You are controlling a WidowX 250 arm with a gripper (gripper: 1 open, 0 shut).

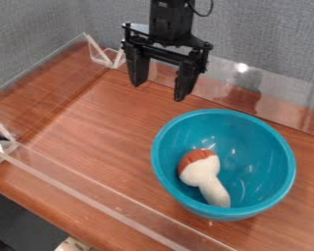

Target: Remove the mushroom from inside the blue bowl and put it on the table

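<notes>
Down inside the bowl (258, 147), on the part of its floor nearest the camera, lies the mushroom (207, 176). It is tipped on its side: the reddish-orange cap sits toward the bowl's left wall, and the thick cream stem runs from there toward the bowl's near rim, slanting down and to the right in the picture. So its long axis lies diagonal across the bowl's bottom, not upright.

Up and to the left of the bowl, beyond its far rim, hangs the gripper (164, 76). It points down at the table (81, 118), its two dark fingers spread wide with nothing between them. It is well apart from the bowl and touches neither bowl nor table, as far as this view shows. There is only this one arm, so no choice of hand arises.

From the fingers, the mushroom lies toward the camera and to the right, and lower, past the bowl's far wall. My judgement is that the coming move turns on this: the gripper has to travel over the rim before it drops, and the fingers would best straddle the stem across its diagonal. The bowl's glossy inside may let the mushroom slide when touched.

No brand, label or writing can be read anywhere in the picture.
</notes>
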